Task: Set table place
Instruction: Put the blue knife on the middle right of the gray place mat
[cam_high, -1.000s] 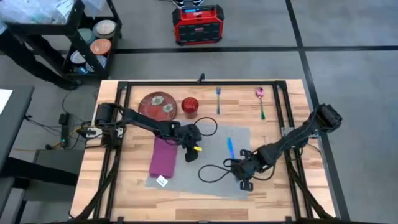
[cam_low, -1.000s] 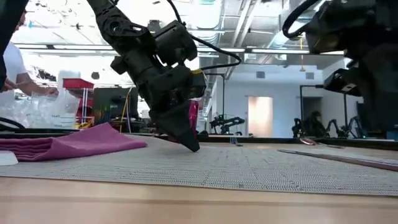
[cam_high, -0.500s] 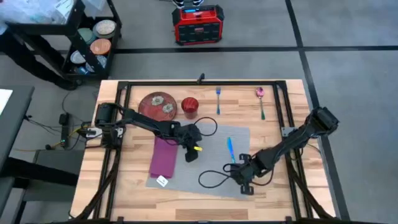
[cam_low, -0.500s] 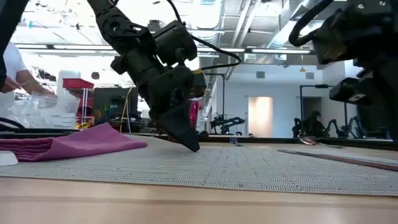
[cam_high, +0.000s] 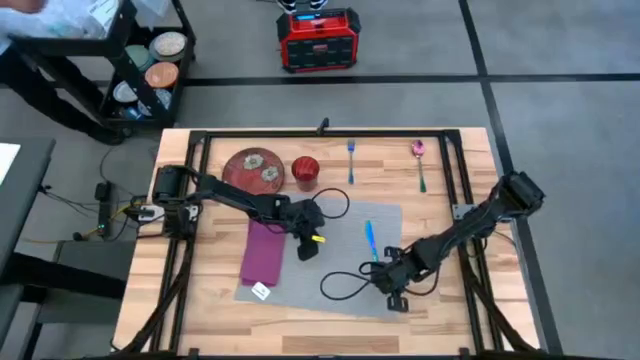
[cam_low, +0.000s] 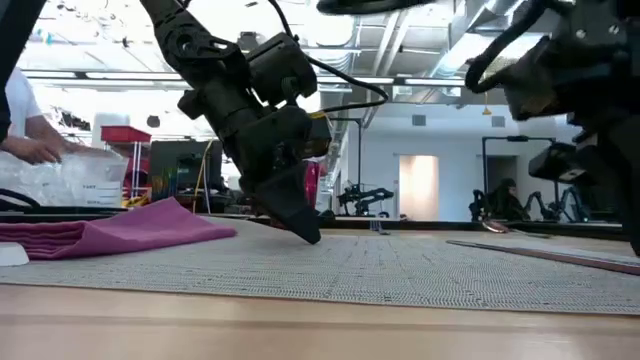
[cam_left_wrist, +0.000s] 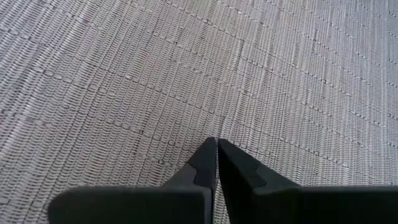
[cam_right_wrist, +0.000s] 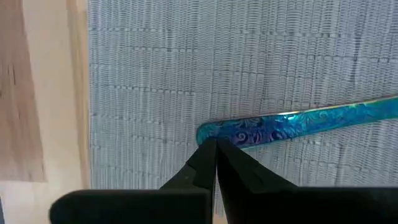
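Note:
The grey placemat (cam_high: 330, 262) lies on the wooden table (cam_high: 450, 300), and a folded magenta napkin (cam_high: 263, 252) rests on its left part. A blue knife (cam_high: 370, 237) lies flat on the placemat's right half. My left gripper (cam_high: 308, 250) is shut, its tips down on the placemat (cam_left_wrist: 186, 74) near its middle. My right gripper (cam_right_wrist: 215, 144) is shut and points down at the knife's near end (cam_right_wrist: 214, 132). A dark red plate (cam_high: 253, 168), a red cup (cam_high: 305, 172), a blue fork (cam_high: 351, 160) and a pink-bowled spoon (cam_high: 420, 165) lie along the far edge. My left gripper presses its shut fingertips (cam_low: 312, 236) down on the placemat's weave (cam_low: 340, 262), slanting down from the table's left. The mat lies flat under them. My right gripper's shut tips meet the rounded near end of the blue knife (cam_right_wrist: 210, 133); whether they touch it, I cannot tell.
A black cable loop (cam_high: 345, 282) on my right arm hangs above the placemat. A black frame (cam_high: 330, 131) runs around the tabletop. Beyond the table's far left stand a black shelf cart (cam_high: 150, 70) with dishes and a person (cam_low: 20, 120). A red case (cam_high: 318, 40) sits on the floor.
My right gripper has shifted a little toward the table's near edge, staying shut beside the knife's end. The knife, the placemat and my left gripper have kept their places.

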